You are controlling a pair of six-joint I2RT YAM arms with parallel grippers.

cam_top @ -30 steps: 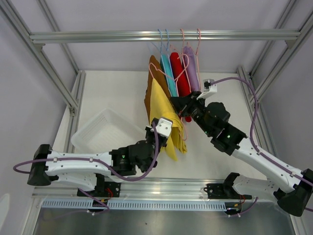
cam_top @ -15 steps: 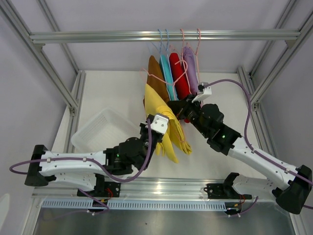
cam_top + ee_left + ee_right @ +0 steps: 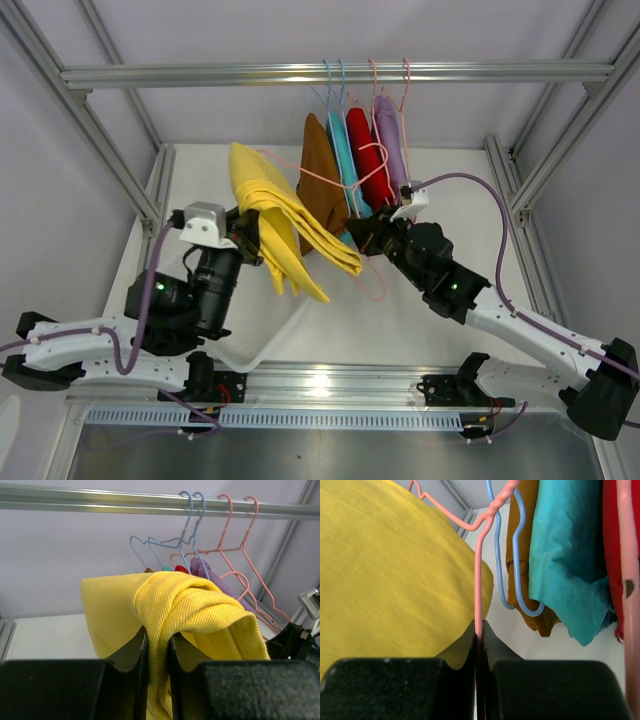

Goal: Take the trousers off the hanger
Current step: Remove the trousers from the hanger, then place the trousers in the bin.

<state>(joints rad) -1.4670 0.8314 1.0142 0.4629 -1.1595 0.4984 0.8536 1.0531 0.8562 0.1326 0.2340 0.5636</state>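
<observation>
My left gripper (image 3: 250, 236) is shut on the yellow trousers (image 3: 283, 218) and holds them up, left of the rail's other garments; the left wrist view shows the gripper (image 3: 157, 641) pinching a fold of the yellow cloth (image 3: 200, 611). My right gripper (image 3: 364, 236) is shut on the thin wire of a pink hanger (image 3: 310, 172), seen close in the right wrist view (image 3: 478, 629) with the pink wire (image 3: 478, 580) between the jaws. The yellow cloth's right end reaches that gripper. Brown (image 3: 320, 175), teal (image 3: 342, 150), red (image 3: 366, 152) and lilac (image 3: 391, 140) trousers hang on hangers.
An aluminium rail (image 3: 200, 75) crosses the back and carries blue hangers (image 3: 191, 530) and pink hangers (image 3: 240, 535). A white plastic basket (image 3: 270, 330) sits at the front left, mostly hidden under my left arm. Frame posts stand at both sides.
My left gripper has swung up and far to the left, carrying the yellow trousers away from the hanging row. My right gripper has stayed on the pink hanger.
</observation>
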